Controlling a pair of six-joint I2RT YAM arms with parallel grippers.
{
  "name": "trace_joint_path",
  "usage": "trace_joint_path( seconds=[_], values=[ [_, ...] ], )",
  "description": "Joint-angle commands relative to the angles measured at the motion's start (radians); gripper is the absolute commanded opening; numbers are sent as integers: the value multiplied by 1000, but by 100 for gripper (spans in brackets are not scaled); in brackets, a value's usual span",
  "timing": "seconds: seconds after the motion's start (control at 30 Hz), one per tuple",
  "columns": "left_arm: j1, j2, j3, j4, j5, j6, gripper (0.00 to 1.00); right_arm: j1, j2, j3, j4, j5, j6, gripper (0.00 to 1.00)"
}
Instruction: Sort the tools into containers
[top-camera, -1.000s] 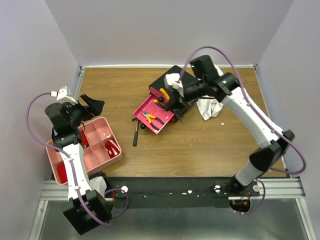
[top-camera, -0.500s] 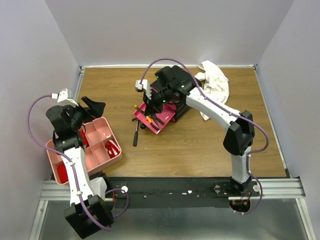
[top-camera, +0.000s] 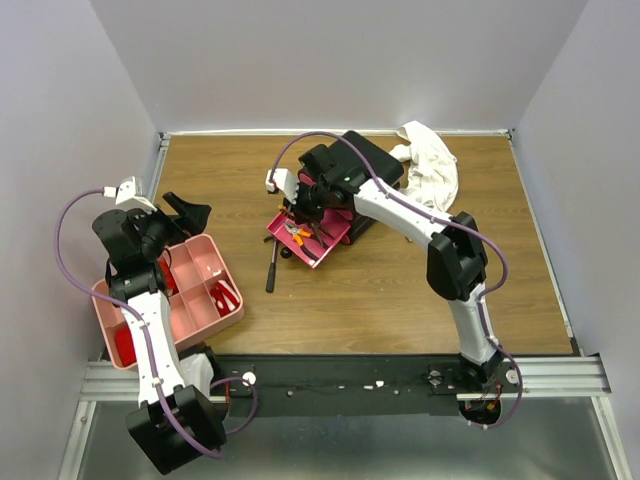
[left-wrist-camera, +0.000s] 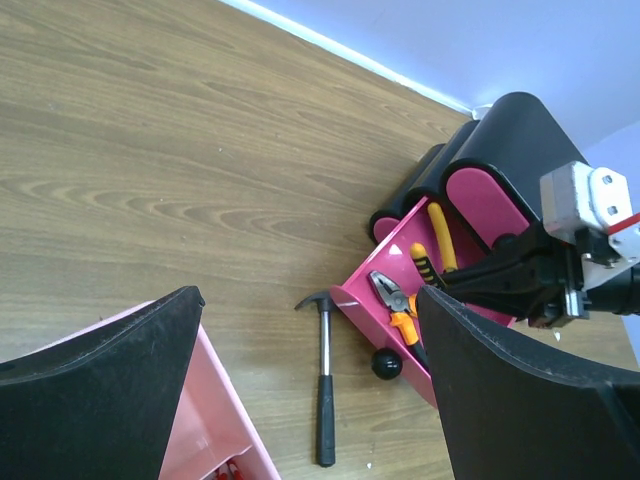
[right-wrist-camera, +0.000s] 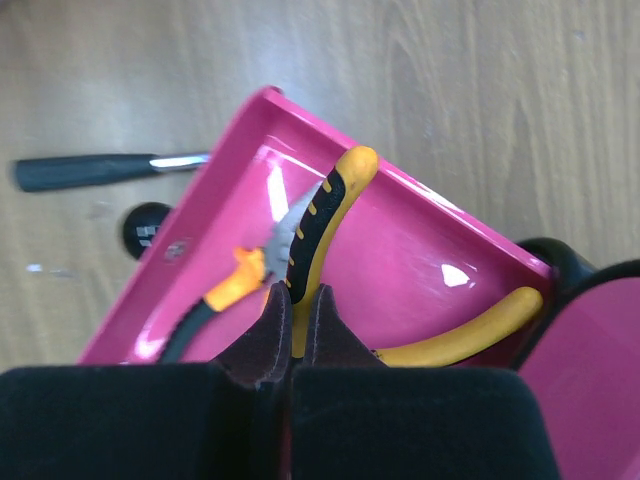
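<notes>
So the right gripper (right-wrist-camera: 297, 300) is reaching over the black box (left-wrist-camera: 525, 130) and poking down into its open drawer (right-wrist-camera: 400, 240), the magenta one sticking out at table level. Its fingers are pressed together with barely a slit between them. The tips sit right at a yellow-and-black handle (right-wrist-camera: 325, 205) that runs down into that slit. Honestly I can't tell if it's actually pinched or just touched.

The pliers (left-wrist-camera: 395, 305), the ones with orange grips, are lying in that same drawer right next to the handle. The hammer (left-wrist-camera: 323, 385) is flat on the table (top-camera: 400, 280) just beside the drawer front. Its head is near the black knob (left-wrist-camera: 387, 363) and its handle points back toward the arm bases.

The left gripper (left-wrist-camera: 310, 297) is spread wide with nothing in it. It hangs by the far corner of the pale-pink tray (top-camera: 205, 262), well apart from the box. The tray sits at the near-left of the table, and a couple of its compartments have red stuff (top-camera: 228, 297) in them, too small for me to make out. There's also a white cloth (top-camera: 432, 170) bunched up at the far side, right by the box.
</notes>
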Motion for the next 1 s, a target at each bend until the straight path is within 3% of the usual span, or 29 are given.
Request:
trace_joint_path(
  seconds=[0.0, 0.1, 0.17, 0.23, 0.37, 0.5, 0.57, 0.7, 0.8, 0.9, 0.97],
  values=[
    [-1, 19, 3, 24, -4, -30, 99, 7, 26, 28, 76, 196, -83, 1],
    [-2, 19, -13, 39, 0, -45, 99, 15, 31, 13, 107, 289, -126, 3],
    [-5, 19, -22, 44, 1, -44, 99, 16, 25, 18, 104, 290, -131, 30],
    [-22, 20, -25, 42, -2, -34, 99, 16, 17, 37, 69, 253, -123, 48],
    [-102, 39, -31, 4, -39, 1, 99, 18, -6, 164, -118, 98, -10, 58],
    [-235, 115, -14, -59, -88, 48, 99, 13, -15, 400, -305, 30, 70, 60],
    [-321, 160, 22, -105, -118, 77, 99, -8, -43, 421, -318, 30, 105, 60],
    [-418, 314, 96, -180, -237, 120, 99, -57, -210, 227, -145, 24, 98, 61],
    [-447, 413, 142, -147, -286, 116, 93, -77, -320, 24, -25, 50, 45, 60],
    [-449, 509, 202, -92, -275, 96, 74, -131, -380, -73, 44, 78, 99, 59],
    [-486, 556, 246, -65, -234, 91, 50, -198, -394, -90, 68, 89, 172, 55]
  ],
)
